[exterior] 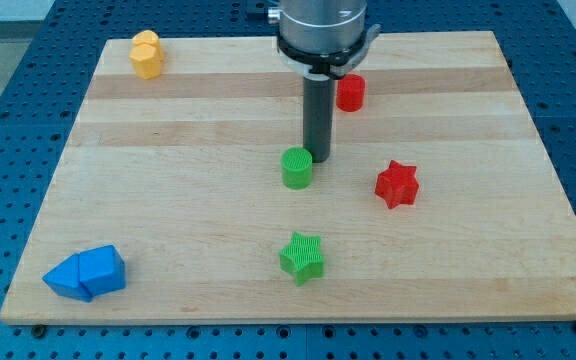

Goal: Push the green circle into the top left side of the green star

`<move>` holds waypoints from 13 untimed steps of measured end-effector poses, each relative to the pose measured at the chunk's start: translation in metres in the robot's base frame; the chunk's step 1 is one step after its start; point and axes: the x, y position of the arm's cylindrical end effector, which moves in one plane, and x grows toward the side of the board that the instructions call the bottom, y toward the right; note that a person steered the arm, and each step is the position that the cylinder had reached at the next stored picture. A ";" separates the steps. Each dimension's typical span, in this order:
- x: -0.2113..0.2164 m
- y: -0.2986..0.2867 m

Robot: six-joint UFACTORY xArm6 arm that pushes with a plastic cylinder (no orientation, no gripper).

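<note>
The green circle (296, 168) stands near the middle of the wooden board. The green star (302, 257) lies below it, toward the view's bottom, with a clear gap between them. My tip (319, 158) is at the end of the dark rod, right beside the green circle's upper right edge, touching it or nearly so.
A red star (397, 184) lies to the right of the circle. A red cylinder (350, 92) stands behind the rod. A yellow block (145, 54) is at the top left. Blue blocks (86, 274) sit at the bottom left. The board's edge (298, 320) runs along the bottom.
</note>
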 end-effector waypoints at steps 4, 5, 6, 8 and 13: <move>0.047 -0.018; 0.059 -0.018; 0.016 -0.033; 0.013 -0.081; 0.049 -0.081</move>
